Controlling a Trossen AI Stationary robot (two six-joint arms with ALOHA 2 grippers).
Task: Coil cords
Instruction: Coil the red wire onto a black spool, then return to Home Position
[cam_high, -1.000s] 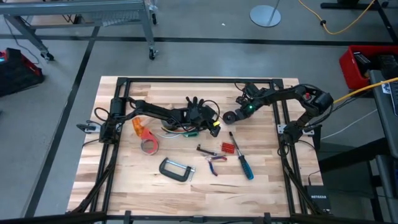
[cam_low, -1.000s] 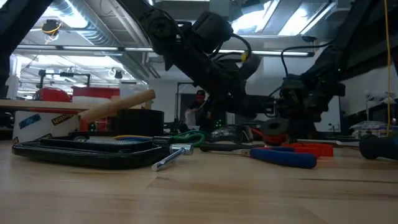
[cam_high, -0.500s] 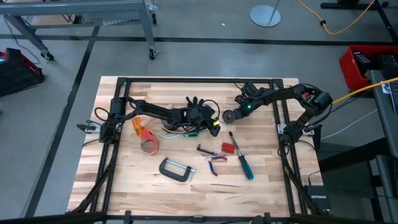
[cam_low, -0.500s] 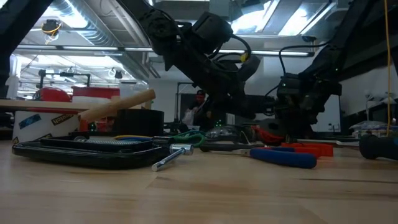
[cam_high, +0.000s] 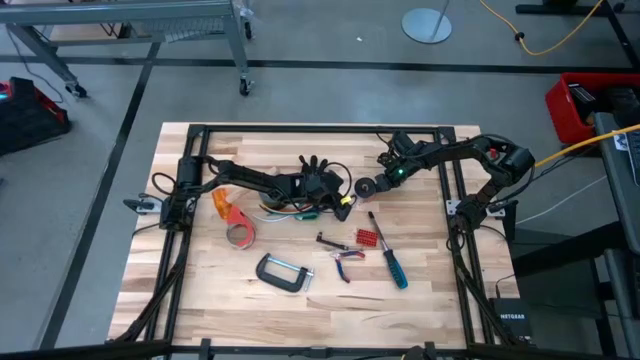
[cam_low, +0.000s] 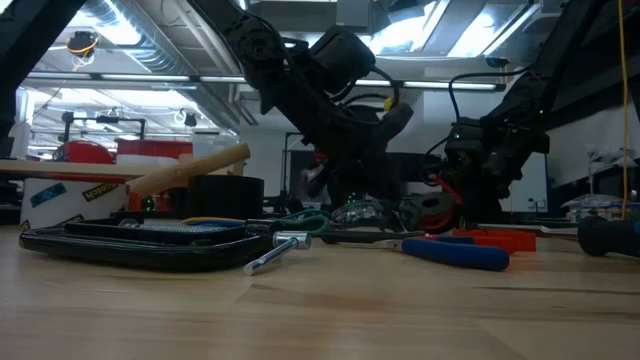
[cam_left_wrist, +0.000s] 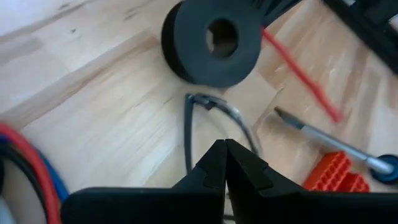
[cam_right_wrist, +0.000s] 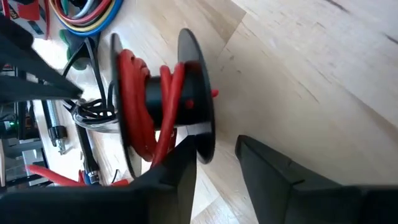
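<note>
While the left hand (cam_high: 343, 203) stays pressed together at frame centre, the cords (cam_high: 290, 207) lie bundled just left of it; beyond, the right hand (cam_right_wrist: 214, 163) (fingers apart) has edged its red-wound spool (cam_high: 366, 186) closer, easing winding.

Legible text: a NETGEAR label.

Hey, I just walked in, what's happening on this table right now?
Two robot arms are working on cords near the middle of the table. The right gripper, jaws open, is at a black spool wound with red cord. The left gripper, jaws shut, sits close beside that spool, by a bundle of coloured cords. A clamp and a blue-handled screwdriver lie untouched nearer the front.
</note>
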